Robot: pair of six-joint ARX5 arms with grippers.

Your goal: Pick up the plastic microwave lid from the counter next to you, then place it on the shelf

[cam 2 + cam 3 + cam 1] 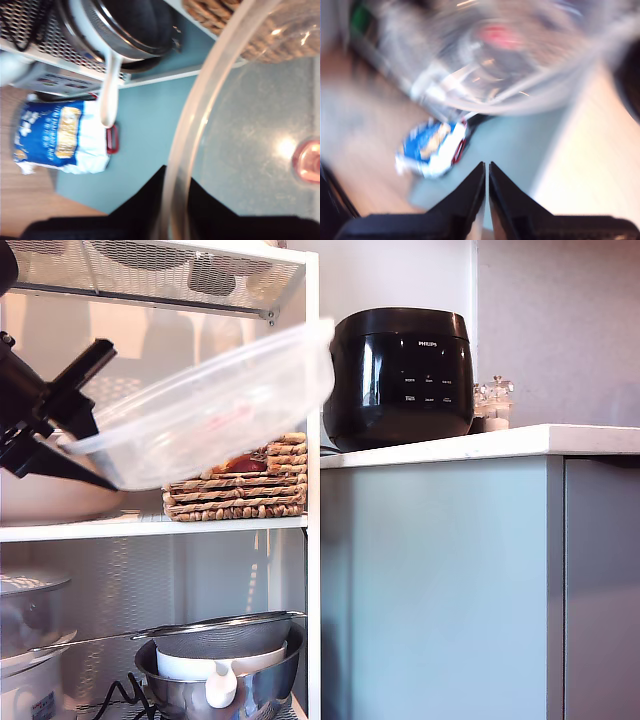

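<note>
While our first gripper (172,220) pinches the rim of the plastic microwave lid (210,410), holding it tilted above the shelf (150,527) at the exterior view's left so it clears the woven basket (245,490), our second gripper (486,182) hangs closed and empty.

My second gripper (486,172) has its two dark fingers pressed together with only a thin slit between them, and nothing is held. Beyond them, the plastic microwave lid (520,65) is a blurred clear dome with a reddish spot showing through it. A blue and white bag (432,147) lies on the floor, below the lid.
</note>
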